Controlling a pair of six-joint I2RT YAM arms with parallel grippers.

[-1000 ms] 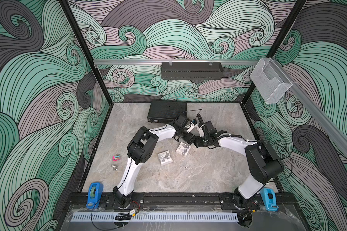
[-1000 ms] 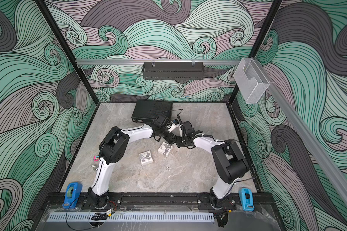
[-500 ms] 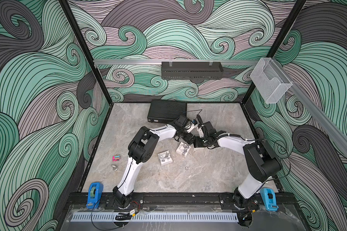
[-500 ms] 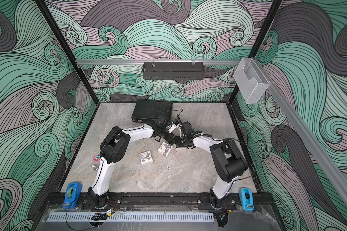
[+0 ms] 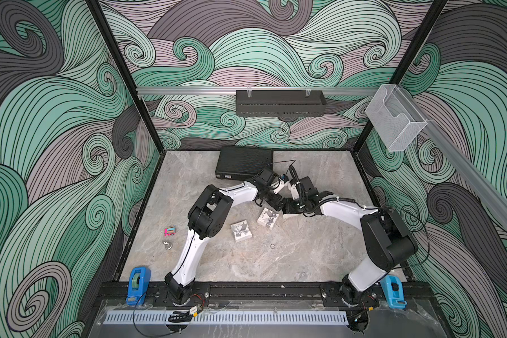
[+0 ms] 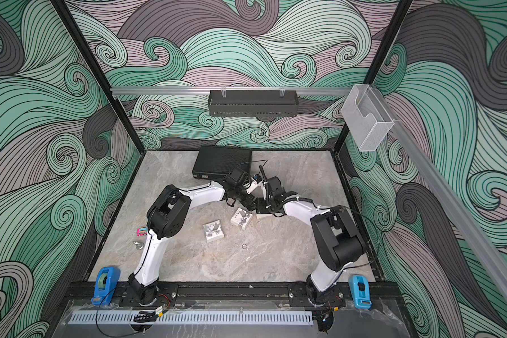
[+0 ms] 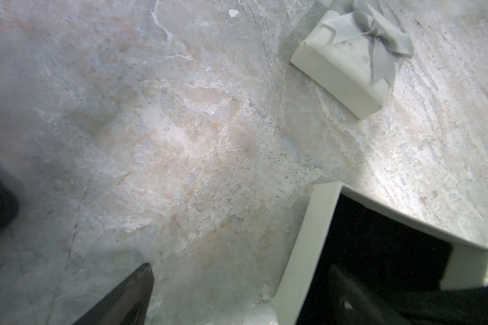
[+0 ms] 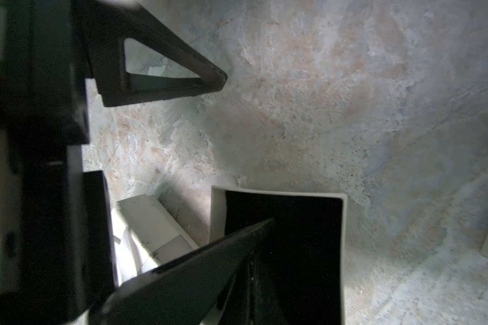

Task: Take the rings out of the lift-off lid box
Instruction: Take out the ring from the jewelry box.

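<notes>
The lift-off lid box stands open as a small white-walled base (image 8: pixel 278 192) with a black lining, seen too in the left wrist view (image 7: pixel 302 253) and in both top views (image 5: pixel 286 216) (image 6: pixel 260 216). My right gripper (image 8: pixel 268 223) is shut, its tips down inside the dark lining, where any rings are hidden. My left gripper (image 7: pixel 240 270) is open and straddles one wall of the base. One finger (image 7: pixel 130 295) is outside on the table. One ring (image 5: pixel 272 246) (image 6: pixel 244 246) lies loose on the table nearer the front.
Two white boxes with grey bows (image 5: pixel 240 231) (image 5: pixel 267 218) sit just left of the base. A flat black case (image 5: pixel 243 161) lies at the back. A pink toy (image 5: pixel 169 231) and a small metal piece (image 5: pixel 167 245) lie far left. Blue tape dispensers (image 5: pixel 137 281) (image 5: pixel 394 291) stand at the front corners.
My right gripper has closed from slightly open to fully shut inside the box. Both arms have barely moved.
</notes>
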